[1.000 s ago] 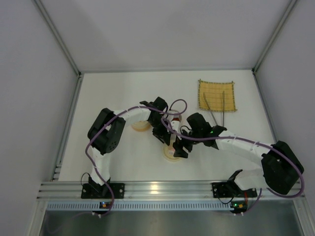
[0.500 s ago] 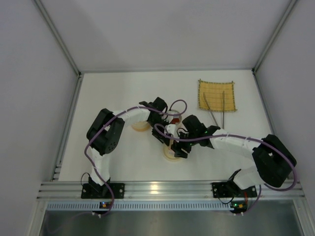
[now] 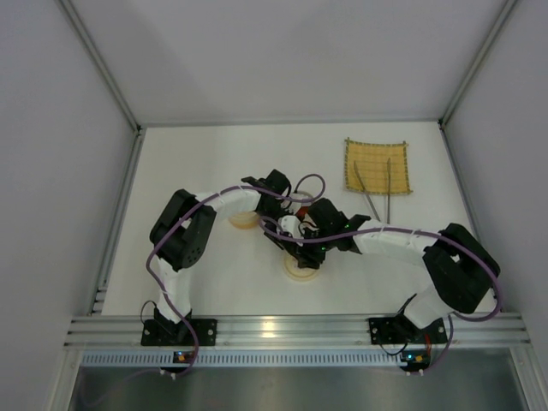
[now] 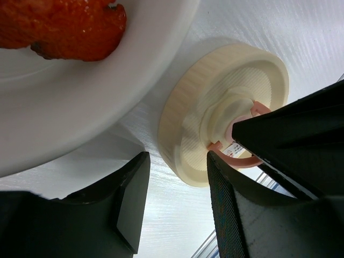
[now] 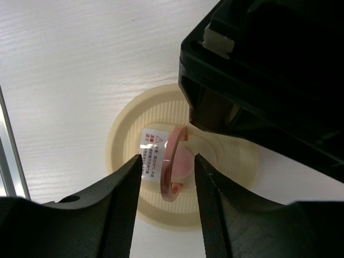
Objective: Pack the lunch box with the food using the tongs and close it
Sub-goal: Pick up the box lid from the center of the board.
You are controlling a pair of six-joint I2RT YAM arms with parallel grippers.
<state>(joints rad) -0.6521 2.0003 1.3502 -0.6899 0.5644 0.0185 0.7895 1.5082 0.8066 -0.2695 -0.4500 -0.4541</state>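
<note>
1. The right pincer (image 5: 165, 188) stands narrow astride the upright pink ring tab (image 5: 174, 164) of the round cream lid (image 5: 129, 134), not visibly clamped; probably readying a lift.
2. The left pincer (image 4: 174, 199) is half-wide and empty over the bare desk (image 4: 301, 32).
3. The glossy red-orange food (image 4: 64, 27) lies in the smooth white bowl (image 4: 80, 118), upper left.
4. The slim metal tongs (image 3: 371, 204) rest on the yellow bamboo mat (image 3: 377, 154), upper right, well apart.
5. The lid is ribbed, matte plastic.

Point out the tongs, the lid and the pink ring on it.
tongs (image 3: 389, 184): top view, middle of one arm.
lid (image 5: 126, 145): right wrist view, ribbed top near its left rim.
pink ring (image 5: 176, 161): right wrist view, middle of its band.
</note>
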